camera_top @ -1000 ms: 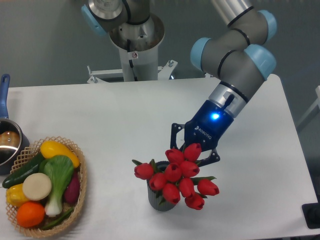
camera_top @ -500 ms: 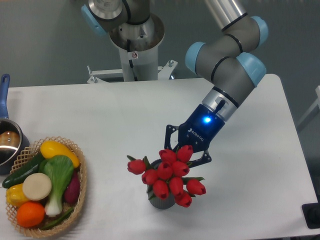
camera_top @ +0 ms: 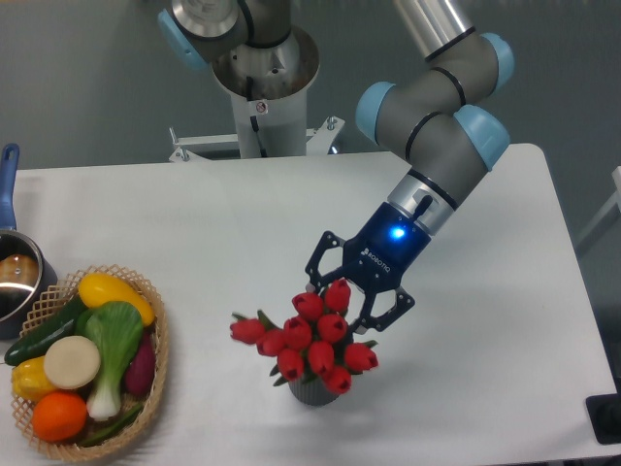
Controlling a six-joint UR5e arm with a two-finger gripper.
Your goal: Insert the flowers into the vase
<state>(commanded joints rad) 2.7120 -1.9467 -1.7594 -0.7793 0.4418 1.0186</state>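
The flowers (camera_top: 309, 342), a bunch of red tulip buds with short green leaves, are in the vase (camera_top: 313, 390), spreading wider than it and hiding its mouth. Only the dark grey ribbed lower part of the vase is being shown, standing upright beneath the buds.

My arm reaches down from the upper right, elbow joints bent above the table (camera_top: 194, 223), forearm slanting down and left. Its wrist shows a lit blue light. My gripper (camera_top: 354, 301) hangs low over the table's near middle, pointing down-left, its two black fingers spread wide apart.
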